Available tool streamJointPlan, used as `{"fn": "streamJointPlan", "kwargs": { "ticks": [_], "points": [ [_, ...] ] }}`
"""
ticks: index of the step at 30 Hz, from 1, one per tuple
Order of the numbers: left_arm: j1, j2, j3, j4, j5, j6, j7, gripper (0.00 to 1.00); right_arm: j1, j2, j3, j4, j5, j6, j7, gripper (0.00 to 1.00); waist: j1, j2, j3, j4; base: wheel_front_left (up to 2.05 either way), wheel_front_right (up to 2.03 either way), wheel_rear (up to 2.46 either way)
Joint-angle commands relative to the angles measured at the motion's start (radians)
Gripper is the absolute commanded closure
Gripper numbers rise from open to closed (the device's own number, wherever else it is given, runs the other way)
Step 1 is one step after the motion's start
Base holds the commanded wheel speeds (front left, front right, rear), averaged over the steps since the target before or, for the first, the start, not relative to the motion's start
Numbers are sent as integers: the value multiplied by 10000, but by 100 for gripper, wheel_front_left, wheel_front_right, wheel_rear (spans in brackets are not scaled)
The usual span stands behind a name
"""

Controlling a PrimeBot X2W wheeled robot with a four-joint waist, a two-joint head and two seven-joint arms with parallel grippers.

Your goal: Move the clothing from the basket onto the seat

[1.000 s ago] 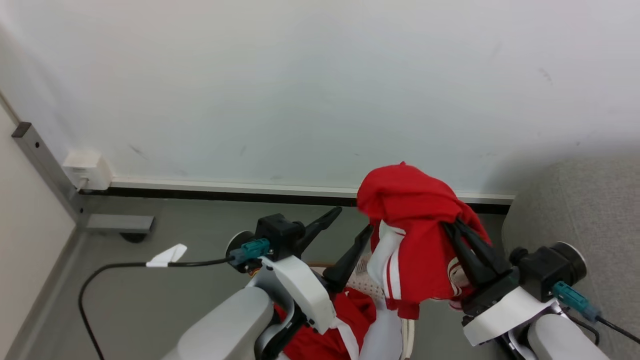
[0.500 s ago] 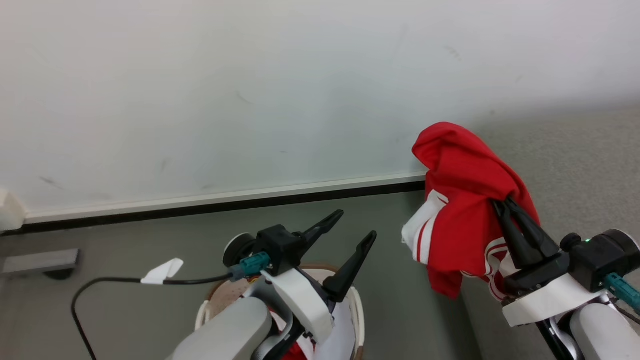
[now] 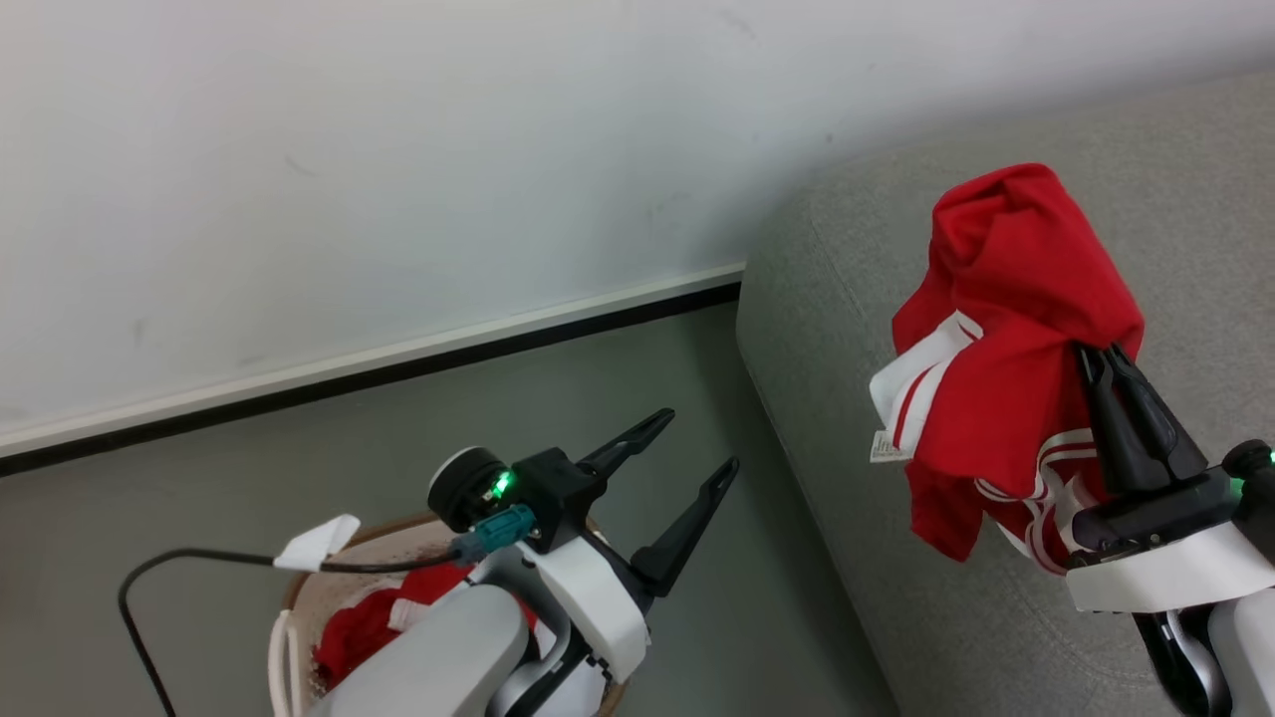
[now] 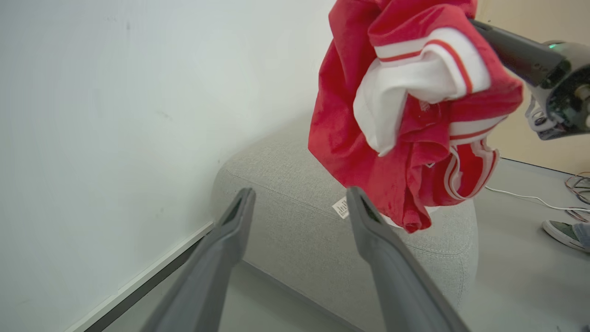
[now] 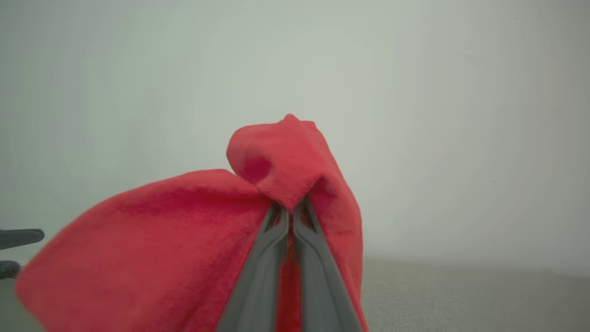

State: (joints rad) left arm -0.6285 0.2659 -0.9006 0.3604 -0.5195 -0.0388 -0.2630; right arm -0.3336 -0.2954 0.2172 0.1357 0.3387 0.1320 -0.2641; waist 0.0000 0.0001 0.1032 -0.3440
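Soft, even room light with no glare. Beyond the left pincer (image 3: 699,438) the wall (image 3: 398,149) looks washed and pale. Around the right pincer (image 5: 289,210) the red cloth (image 5: 184,240) is blurred, and the wall behind it is hazy.

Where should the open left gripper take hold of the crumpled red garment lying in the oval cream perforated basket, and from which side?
Probably on the raised fold of the crumpled red garment, coming straight down from above. It lies bunched low inside the cream perforated basket, so the walls block a sideways approach, and a raised fold suits a two-finger pinch. The left gripper is open.
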Motion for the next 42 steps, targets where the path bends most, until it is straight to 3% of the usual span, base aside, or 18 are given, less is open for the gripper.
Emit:
{"fn": "streamJointPlan", "kwargs": {
  "ticks": [1,7,15,20,28,37,41,42],
  "points": [
    [-87,78,63,3,116,-23,-20,0,52,21,-167,-110,-99,-25,-4,100,0,-1,386,-299,0,0,0],
    [-487,82,87,-100,369,-151,-21,0,-470,-90,-724,-305,46,-25,-4,100,0,-1,1264,-238,0,0,0],
    [-1382,291,68,-383,555,-306,280,0,-1664,-704,-2324,-163,338,-25,-3,100,0,-1,3077,462,0,0,0],
    [-1945,491,123,-682,749,-294,483,0,-2647,-1407,-3158,572,831,-25,0,100,0,-1,4224,958,0,0,0],
    [-2306,698,228,-963,840,-211,583,0,-3479,-2228,-4083,2075,1267,-25,-4,100,0,-1,5191,1507,0,0,0],
    [-2491,871,353,-1211,823,-75,558,0,-4356,-3183,-3618,4750,1389,-25,80,100,0,-1,5753,1875,0,0,0],
    [-2464,892,363,-1183,727,-60,529,0,-4809,-3536,-2867,5997,1807,-25,1016,100,0,-1,5731,1942,0,0,0],
    [-2448,885,368,-1156,693,-54,508,0,-4861,-3595,-2583,6193,1916,-25,1322,88,0,-1,5692,1957,0,0,0]
  ]
}}
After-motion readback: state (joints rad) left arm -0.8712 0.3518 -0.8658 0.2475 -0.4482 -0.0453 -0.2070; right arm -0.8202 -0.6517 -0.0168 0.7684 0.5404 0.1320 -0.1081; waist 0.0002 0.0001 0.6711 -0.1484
